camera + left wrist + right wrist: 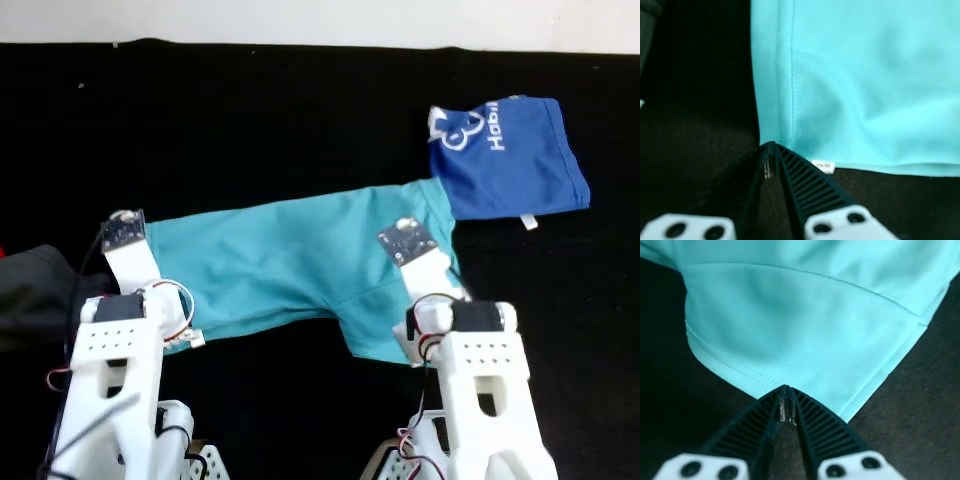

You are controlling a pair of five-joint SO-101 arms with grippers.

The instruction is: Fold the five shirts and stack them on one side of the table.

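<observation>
**Both claws pinch the teal shirt**

The teal shirt [290,260] lies spread mid-frame on the black tabletop [250,120]. The left claw [771,150] is clenched on its hem corner and the right claw [785,392] on its edge. A folded blue shirt [510,160] touches it at upper right.

Plain teal shirt [290,260], blue shirt [515,165] with white print, black table cover [250,120].

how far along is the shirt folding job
Done: one blue shirt looks folded, lying at the far right. In hand: the teal shirt lies spread out, with the left gripper and right gripper each shut on an edge of it. To do: folding it, handling the dark garment bunched at the left edge, and stacking.
</observation>
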